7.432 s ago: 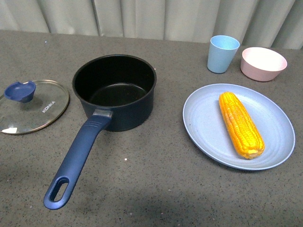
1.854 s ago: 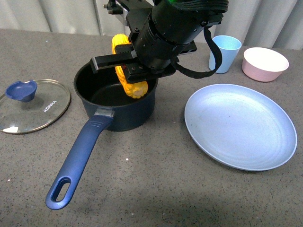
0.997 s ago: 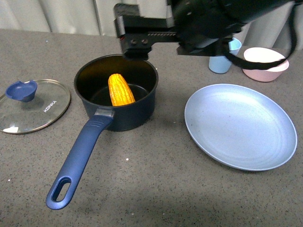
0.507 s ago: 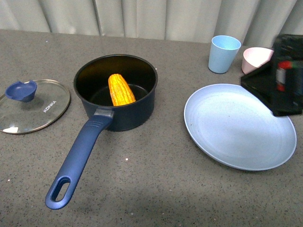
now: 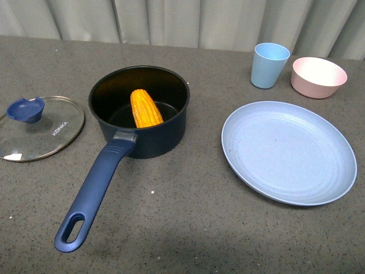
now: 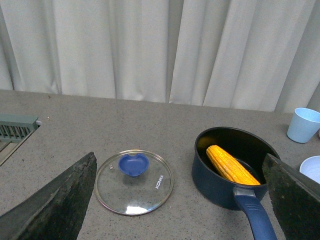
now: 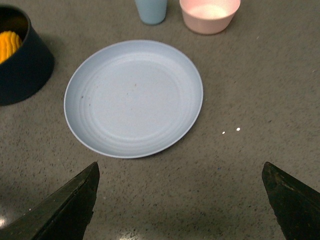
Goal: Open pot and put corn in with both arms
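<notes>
Front view shows the corn, stiff and bumpy, leaning inside the pot at centre-left, best pinched mid-cob, while both grippers, left gripper and right gripper, stand spread and empty.

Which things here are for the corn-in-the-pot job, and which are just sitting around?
For the job:
pot
corn, lying inside the pot
glass lid, off and beside the pot
pale blue plate, which the corn came from

Just lying about:
blue cup
pink bowl

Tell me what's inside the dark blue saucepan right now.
One orange-yellow corn cob leans inside the dark blue saucepan. Its lower end and part of the black floor are hidden behind the near wall.
</notes>
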You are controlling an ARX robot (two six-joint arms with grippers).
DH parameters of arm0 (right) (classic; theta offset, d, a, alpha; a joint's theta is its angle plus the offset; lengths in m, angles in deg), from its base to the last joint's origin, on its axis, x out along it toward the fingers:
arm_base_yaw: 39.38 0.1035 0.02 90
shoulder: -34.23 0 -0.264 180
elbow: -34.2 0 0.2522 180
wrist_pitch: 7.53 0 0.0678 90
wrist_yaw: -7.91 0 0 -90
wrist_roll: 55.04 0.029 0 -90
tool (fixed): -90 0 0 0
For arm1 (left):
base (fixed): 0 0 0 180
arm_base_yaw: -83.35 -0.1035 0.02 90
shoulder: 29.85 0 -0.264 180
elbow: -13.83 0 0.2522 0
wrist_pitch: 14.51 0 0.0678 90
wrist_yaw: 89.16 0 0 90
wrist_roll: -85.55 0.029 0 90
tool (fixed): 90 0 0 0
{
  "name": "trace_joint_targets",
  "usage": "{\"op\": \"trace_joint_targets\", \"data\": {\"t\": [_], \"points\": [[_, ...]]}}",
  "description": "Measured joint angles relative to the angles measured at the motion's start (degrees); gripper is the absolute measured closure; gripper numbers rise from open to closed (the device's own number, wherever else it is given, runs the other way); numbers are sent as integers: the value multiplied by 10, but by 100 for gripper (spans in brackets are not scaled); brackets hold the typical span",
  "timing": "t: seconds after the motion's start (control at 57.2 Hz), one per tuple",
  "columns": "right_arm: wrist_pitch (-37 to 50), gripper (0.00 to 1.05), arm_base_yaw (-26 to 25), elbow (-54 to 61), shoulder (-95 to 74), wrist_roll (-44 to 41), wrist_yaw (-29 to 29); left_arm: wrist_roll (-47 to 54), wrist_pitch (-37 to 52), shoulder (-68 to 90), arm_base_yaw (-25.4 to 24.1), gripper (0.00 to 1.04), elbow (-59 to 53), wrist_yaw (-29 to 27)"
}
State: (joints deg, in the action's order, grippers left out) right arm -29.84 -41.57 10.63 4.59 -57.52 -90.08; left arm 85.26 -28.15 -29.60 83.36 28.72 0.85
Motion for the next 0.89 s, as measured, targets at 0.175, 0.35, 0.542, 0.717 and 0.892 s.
{"op": "trace_joint_targets", "data": {"t": [0.175,0.35,0.542,0.717,0.892], "points": [[5,9,-51,12,65,-7,-83,0,0,0,0,7,0,0],[235,40,17,94,140,15,74,0,0,0,0,7,0,0],[210,74,20,95,172,19,80,0,-1,0,0,7,0,0],[189,102,20,95,196,19,80,0,-1,-1,0,7,0,0],[89,104,20,95,294,19,79,0,-1,-1,0,7,0,0]]}}
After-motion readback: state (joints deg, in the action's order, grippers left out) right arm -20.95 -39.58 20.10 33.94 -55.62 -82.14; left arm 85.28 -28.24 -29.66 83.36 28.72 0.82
